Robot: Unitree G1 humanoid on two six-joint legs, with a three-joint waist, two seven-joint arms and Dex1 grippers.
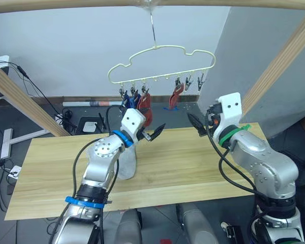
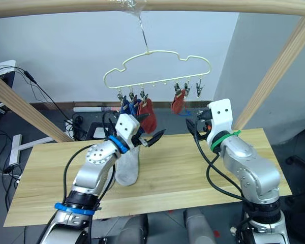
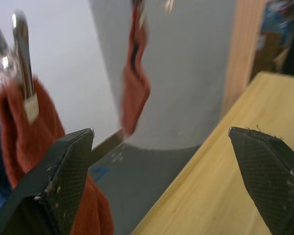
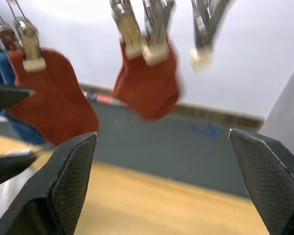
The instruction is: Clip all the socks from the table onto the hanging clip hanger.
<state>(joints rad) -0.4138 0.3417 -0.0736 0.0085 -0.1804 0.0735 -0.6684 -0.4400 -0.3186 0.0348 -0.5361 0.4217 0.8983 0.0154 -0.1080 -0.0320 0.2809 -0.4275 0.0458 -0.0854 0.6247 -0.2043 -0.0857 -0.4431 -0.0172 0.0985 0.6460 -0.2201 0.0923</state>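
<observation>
Both of my claws sit raised over the counter [image 1: 193,168] in the middle of the frame, and both are spread apart with nothing between the fingers. My left claw [image 1: 153,133] points toward centre frame, just below a rust red sock [image 2: 147,115] hanging from the clip hanger [image 1: 162,63]. A light grey sock [image 2: 128,165] lies on the counter directly under my left forearm (partly hidden by it). My right claw [image 1: 197,123] is at centre right, its fingers aimed toward the left claw, the two well apart.

Up in the top centre, the pale yellow hanger dangles by its hook from a wooden beam [image 1: 66,4] running across the upper edge. On its left clips I see blue socks [image 2: 125,108] next to the rust red one; further right a second rust red sock [image 1: 176,95] hangs from another clip, with bare clips [image 1: 200,81] just beside it at the right end.
</observation>
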